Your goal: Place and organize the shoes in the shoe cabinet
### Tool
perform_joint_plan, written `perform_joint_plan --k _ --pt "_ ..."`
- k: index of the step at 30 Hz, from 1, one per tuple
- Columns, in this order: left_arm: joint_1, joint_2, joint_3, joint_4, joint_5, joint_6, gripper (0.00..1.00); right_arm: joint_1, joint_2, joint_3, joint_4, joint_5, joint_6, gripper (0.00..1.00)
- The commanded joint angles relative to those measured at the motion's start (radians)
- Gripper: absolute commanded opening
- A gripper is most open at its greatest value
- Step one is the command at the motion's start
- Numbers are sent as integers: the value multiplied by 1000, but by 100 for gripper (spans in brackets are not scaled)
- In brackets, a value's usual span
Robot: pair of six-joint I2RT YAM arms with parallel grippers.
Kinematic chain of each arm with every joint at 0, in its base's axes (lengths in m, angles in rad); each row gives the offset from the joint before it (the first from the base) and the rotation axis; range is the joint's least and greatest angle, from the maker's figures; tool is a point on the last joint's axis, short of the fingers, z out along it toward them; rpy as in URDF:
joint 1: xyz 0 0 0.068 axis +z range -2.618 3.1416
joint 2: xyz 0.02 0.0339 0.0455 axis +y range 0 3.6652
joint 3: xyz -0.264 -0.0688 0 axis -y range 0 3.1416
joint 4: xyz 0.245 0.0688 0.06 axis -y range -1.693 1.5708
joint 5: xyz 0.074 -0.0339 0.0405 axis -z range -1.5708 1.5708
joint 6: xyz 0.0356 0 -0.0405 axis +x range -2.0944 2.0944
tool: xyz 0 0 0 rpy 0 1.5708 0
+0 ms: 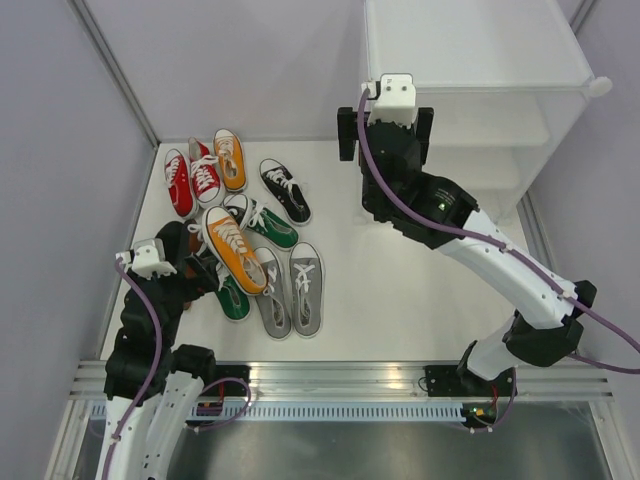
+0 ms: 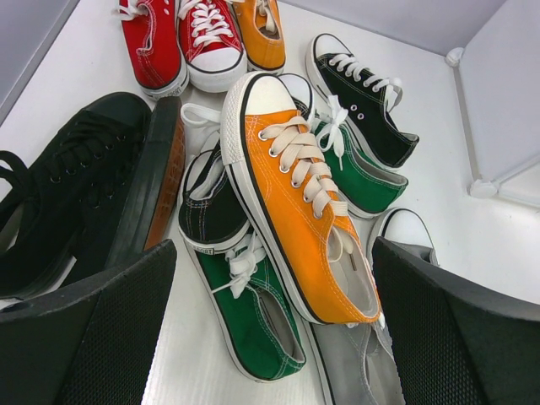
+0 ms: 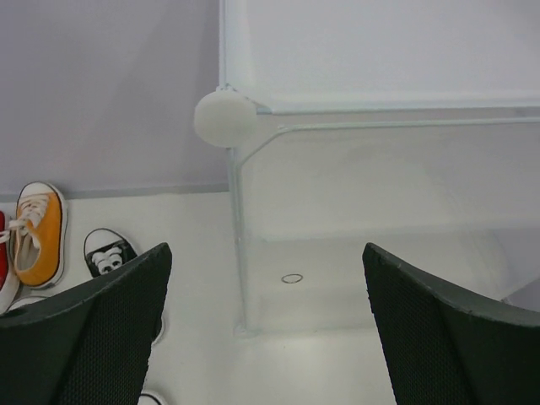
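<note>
From above, you've got the shoes (image 1: pixel 245 235) heaped on the white table (image 1: pixel 400 290) left of centre. None of them is in the shoe cabinet (image 1: pixel 470 45), which stands at the far right corner. A red pair (image 1: pixel 180 185) lies at the back of the heap, a grey pair (image 1: pixel 290 288) at its near edge, and an orange sneaker (image 1: pixel 235 250) rides on top. Your left gripper (image 1: pixel 200 272) hovers well above the heap's left side, its jaws hard to read from up here. Your right gripper (image 1: pixel 386 128) hangs just in front of the cabinet's left end, jaws spread wide and holding nothing. Over to the left wrist: both fingers (image 2: pixel 93 329) frame the picture, spread wide, with nothing gripped and the heap just beyond them. That orange sneaker points its toe away from you and lies across a green sneaker (image 2: pixel 261 325). An all-black shoe (image 2: pixel 84 181) is tipped on its side at the left, sole turned toward the orange one. Right wrist now: fingers (image 3: pixel 447 329) wide apart again with nothing in them, aimed at the cabinet's left corner and its round connector (image 3: pixel 225 118). Far left in this view, by the back wall, you can pick out a second orange sneaker (image 3: pixel 38 232) and the white toe of a black sneaker (image 3: pixel 108 253).
</note>
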State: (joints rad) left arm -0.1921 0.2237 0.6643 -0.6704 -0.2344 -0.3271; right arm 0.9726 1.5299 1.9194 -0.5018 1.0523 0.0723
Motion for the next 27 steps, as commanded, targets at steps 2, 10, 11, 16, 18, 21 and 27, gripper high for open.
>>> perform_joint_plan --k 2,10,11,16,18,21,27 --pt "-3 -3 -8 43 -19 -30 100 0 10 105 85 192 -49 98" --pt "-3 -10 -9 38 -23 -35 100 -127 72 268 -184 42 141 98" --pt "-3 -11 -8 38 -23 -35 100 -136 73 274 -194 -4 150 98" --pt "-3 -9 -9 38 -19 -35 100 -202 107 319 -253 -60 205 98" --pt "-3 -7 -9 40 -16 -36 100 -206 111 317 -242 -60 204 98" --pt "-3 -4 -9 38 -14 -35 100 -213 127 317 -244 -49 201 98" --pt "-3 -4 -9 40 -13 -35 100 -221 131 280 -219 -6 221 98"
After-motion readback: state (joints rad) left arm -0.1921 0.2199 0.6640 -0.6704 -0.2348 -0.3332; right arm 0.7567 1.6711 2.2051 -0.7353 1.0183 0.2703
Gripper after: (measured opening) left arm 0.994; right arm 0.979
